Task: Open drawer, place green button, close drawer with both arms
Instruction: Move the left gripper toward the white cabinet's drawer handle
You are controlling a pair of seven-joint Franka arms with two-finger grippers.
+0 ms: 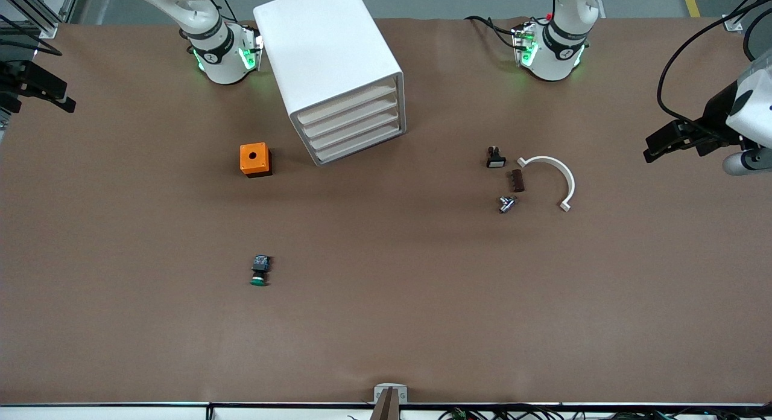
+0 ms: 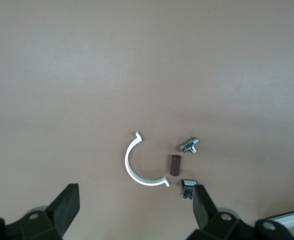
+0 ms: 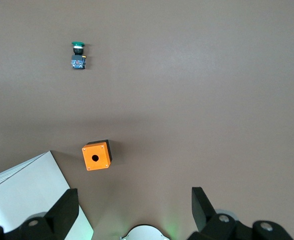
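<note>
Both grippers hang with fingers spread: the left gripper (image 2: pixel 137 212) over the table's left-arm edge, the right gripper (image 3: pixel 132 212) by the right-arm edge. Nearby lie a white plastic half-ring (image 1: pixel 553 177), an orange box (image 1: pixel 255 159) and the white four-drawer cabinet (image 1: pixel 338 70), its third drawer (image 1: pixel 357 133) shut. The tiny green-capped black button (image 1: pixel 260 270) lies alone on brown tabletop (image 1: pixel 422 299).

The cabinet (image 1: pixel 335 70) stands on the desk (image 1: pixel 386 323) between the arms' bases; the button (image 1: pixel 260 270) lies nearer the front camera than the box (image 1: pixel 254 159).
</note>
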